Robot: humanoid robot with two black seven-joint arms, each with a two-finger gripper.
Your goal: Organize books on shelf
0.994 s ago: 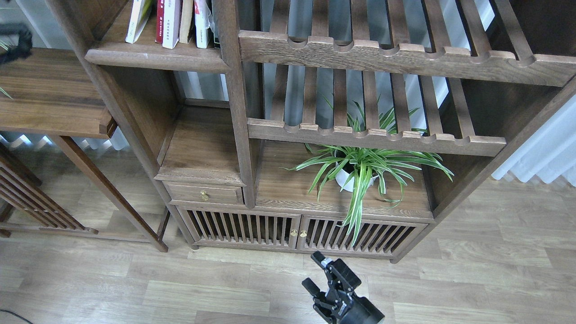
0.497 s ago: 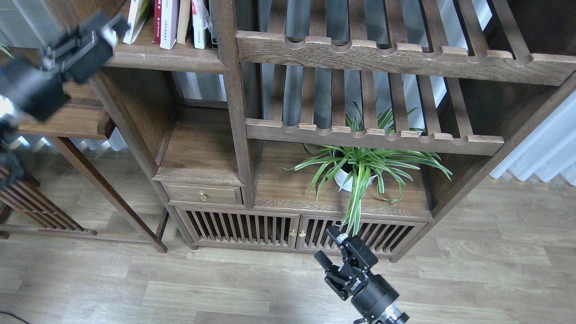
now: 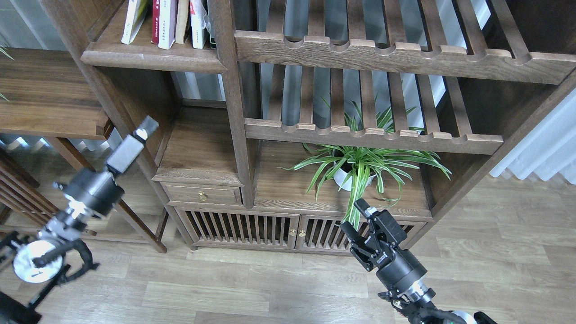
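With our right gripper (image 3: 356, 218) open and empty and our left gripper (image 3: 146, 128) empty too but unreadable as to whether it was open, we risked toppling the upright row of thin paperback books (image 3: 168, 20) on the dark brown wooden shelf (image 3: 148, 55).

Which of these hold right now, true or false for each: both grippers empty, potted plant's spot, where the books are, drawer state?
1. Both black two-finger grippers, left gripper and right gripper, hold nothing. True.
2. The green spider plant in a white pot sits on the slatted rack. False: it stands on the solid board below the lower rack.
3. The upright books stand on the dark brown wooden shelf at upper left. True.
4. The small wooden drawer with a brass knob is pulled open. False: it is closed.
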